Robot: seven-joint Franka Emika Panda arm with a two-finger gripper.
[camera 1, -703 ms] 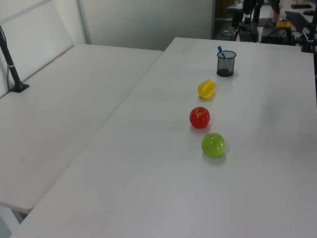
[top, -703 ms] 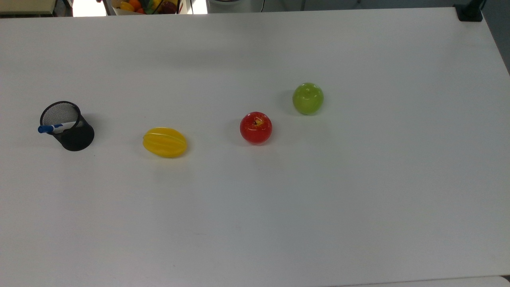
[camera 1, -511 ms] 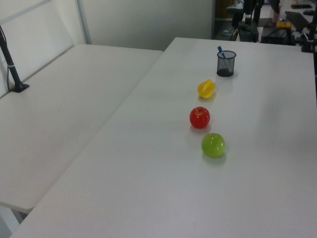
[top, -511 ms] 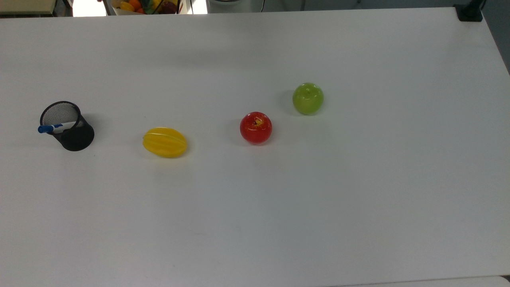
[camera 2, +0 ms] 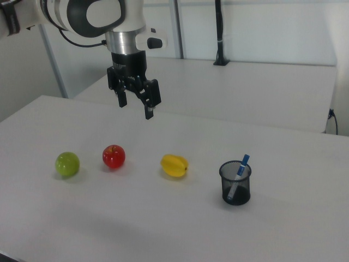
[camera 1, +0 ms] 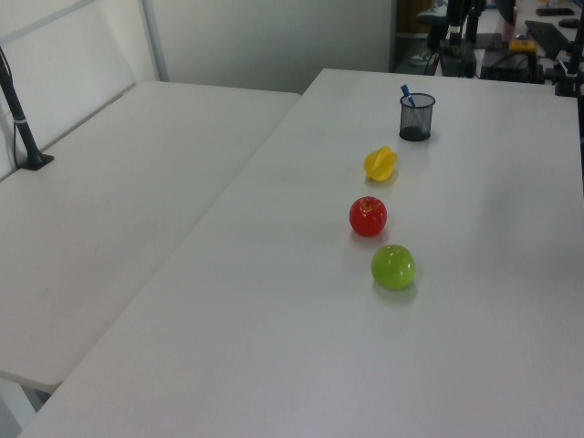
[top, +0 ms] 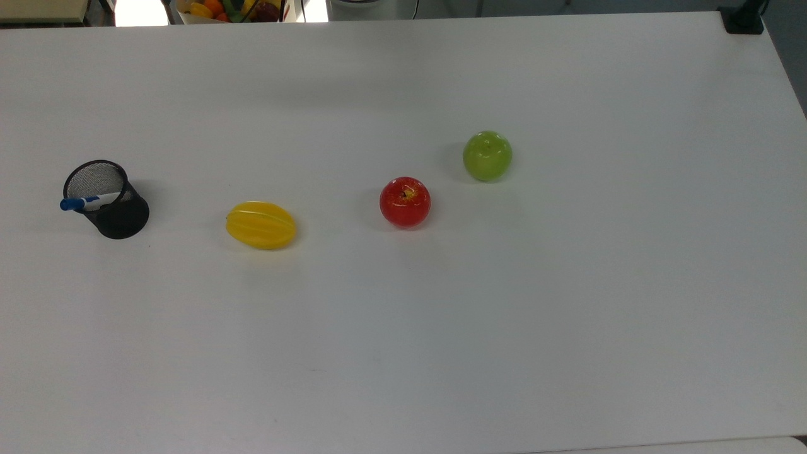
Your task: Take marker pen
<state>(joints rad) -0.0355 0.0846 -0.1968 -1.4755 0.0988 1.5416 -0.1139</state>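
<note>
The marker pen, white with a blue cap, stands slanted in a black mesh cup at the top view's left, its cap poking over the rim. In the left view the marker pen and cup are at the table's far end. In the right view the marker pen leans in the cup at the right. My gripper hangs open and empty, high above the table, up and to the left of the cup, behind the fruit row.
A yellow starfruit, a red apple and a green apple lie in a row across the white table, to the right of the cup in the top view. A second table adjoins on the left view's left.
</note>
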